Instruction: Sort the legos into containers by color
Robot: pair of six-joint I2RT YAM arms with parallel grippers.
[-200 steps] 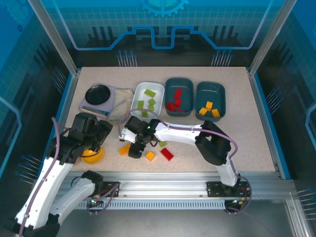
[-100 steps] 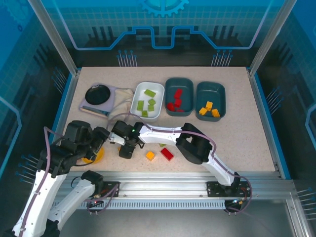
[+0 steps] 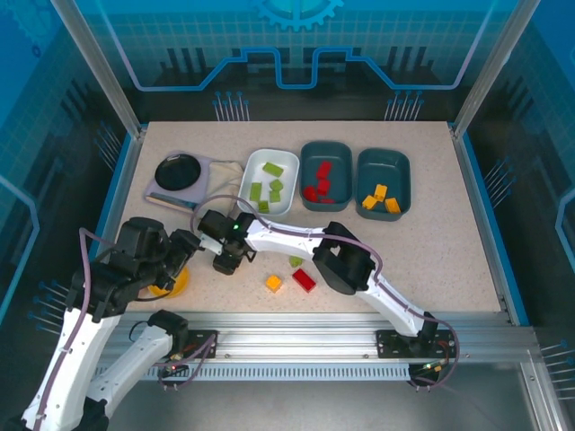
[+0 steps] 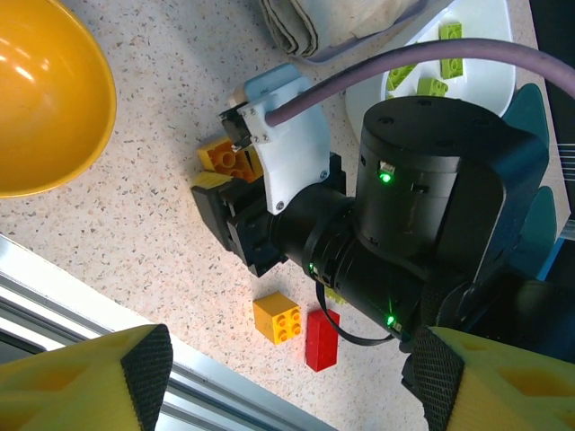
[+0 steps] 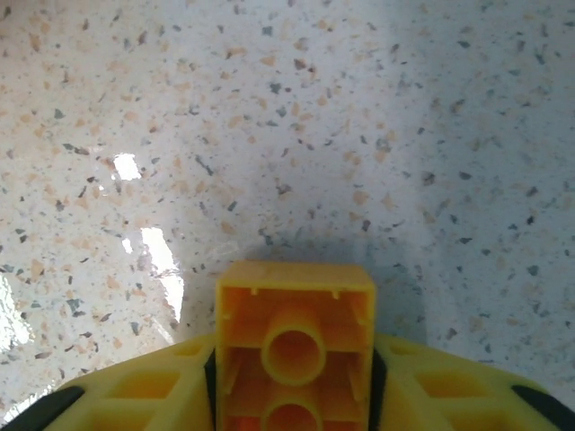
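Note:
My right gripper (image 3: pixel 224 262) is low over the table left of centre and shut on an orange lego (image 5: pixel 295 346), whose hollow underside faces the right wrist camera between the yellow fingers (image 5: pixel 144 386). The left wrist view shows that same lego (image 4: pixel 230 159) at the right gripper's tip. My left gripper (image 4: pixel 292 386) hangs open above the table with nothing between its pads. Loose on the table lie an orange lego (image 3: pixel 273 283), a red lego (image 3: pixel 304 280) and a green lego (image 3: pixel 295 261). The white tray (image 3: pixel 252 171) holds green legos, one teal tray (image 3: pixel 306 162) red ones, the other teal tray (image 3: pixel 402 175) orange ones.
A round orange bowl (image 3: pixel 171 284) sits under my left arm near the front left. A black bowl (image 3: pixel 178 170) rests on a grey slab beside a folded cloth (image 3: pixel 220 190) at the back left. A metal rail (image 3: pixel 296 323) runs along the near edge.
My right gripper has slid left across the table and closed on the orange lego. The left arm drew back toward the near edge a second ago and has since held still.

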